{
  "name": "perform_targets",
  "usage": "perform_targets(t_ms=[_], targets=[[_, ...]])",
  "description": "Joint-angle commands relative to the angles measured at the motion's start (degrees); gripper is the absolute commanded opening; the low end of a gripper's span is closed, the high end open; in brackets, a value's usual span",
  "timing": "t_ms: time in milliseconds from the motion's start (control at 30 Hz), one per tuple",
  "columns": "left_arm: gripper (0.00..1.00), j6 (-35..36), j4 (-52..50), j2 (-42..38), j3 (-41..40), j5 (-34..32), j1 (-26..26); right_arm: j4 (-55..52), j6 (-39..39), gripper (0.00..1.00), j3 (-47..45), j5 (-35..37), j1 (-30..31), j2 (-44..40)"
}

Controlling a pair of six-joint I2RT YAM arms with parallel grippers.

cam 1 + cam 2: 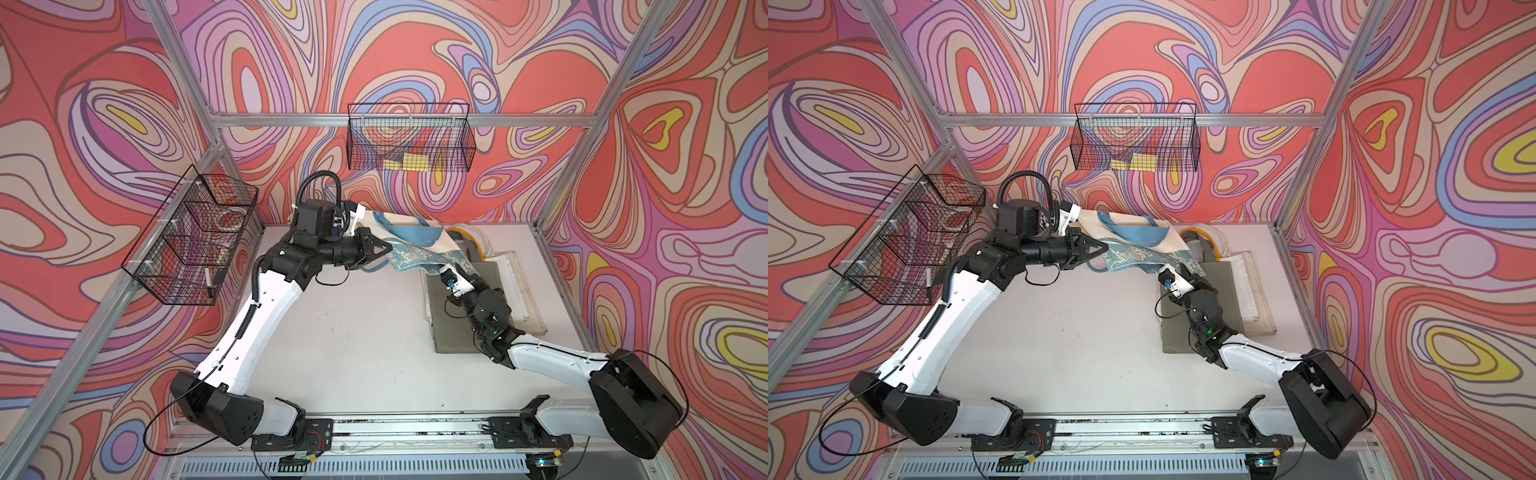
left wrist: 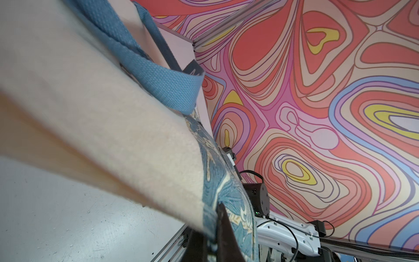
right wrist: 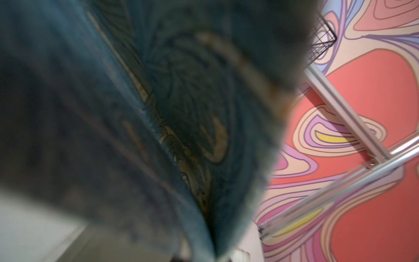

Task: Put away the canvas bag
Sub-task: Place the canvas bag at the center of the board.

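While aloft, canvas bag (image 1: 415, 254) in left fingers (image 1: 383, 248).

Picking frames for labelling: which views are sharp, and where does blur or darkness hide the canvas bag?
Both top views: sharp, evenly lit, canvas bag clear. Left wrist view: near cream cloth soft, blue handle crisp. Right wrist view: bag fills most of it, dark and defocused.

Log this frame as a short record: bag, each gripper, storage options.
canvas bag: held up over the table, spanning both grippers, blue handles loose
left gripper: shut on the bag's patterned edge
right gripper: shut, tips buried in the bag's fabric
folded bags: stacked flat at the table's right
baskets: back-wall basket and left-wall basket, bag in neither
stage: bag not yet stored
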Motion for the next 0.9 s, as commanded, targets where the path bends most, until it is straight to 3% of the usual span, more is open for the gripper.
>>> perform_targets(t_ms=[0, 200, 367, 667, 733, 833, 867], targets=[[0.0, 3.2, 9.4, 1.1, -3.5, -1.8, -0.8, 8.8, -11.4, 0.0, -0.7, 7.5, 0.4, -0.9], [0.0, 9.3, 12.5, 4.3, -2.2, -4.0, -3.1, 8.4, -13.5, 0.0, -1.6, 8.1, -0.1, -2.3], [0.0, 11.5, 12.5, 7.5, -1.7, -2.5, -4.3, 1.8, -9.3, 0.0, -3.6, 7.6, -0.1, -7.0], [0.0, 14.7, 22.0, 4.7, -16.8, -4.5, -4.3, -27.1, 1.2, 0.01, -8.5, 4.0, -0.1, -27.3], [0.0, 13.7, 23.1, 5.3, -18.2, -4.0, -4.7, -31.8, 3.6, 0.14, -8.4, 3.8, -0.1, -30.3], [0.0, 13.4, 23.5, 5.1, -20.4, -3.9, -5.5, -43.9, 11.9, 0.5, -3.6, 1.2, -0.1, -32.9], [0.0, 13.1, 24.2, 4.8, -21.6, -3.9, -5.7, -51.3, 16.1, 0.55, -0.1, -1.3, -0.1, -32.9]])
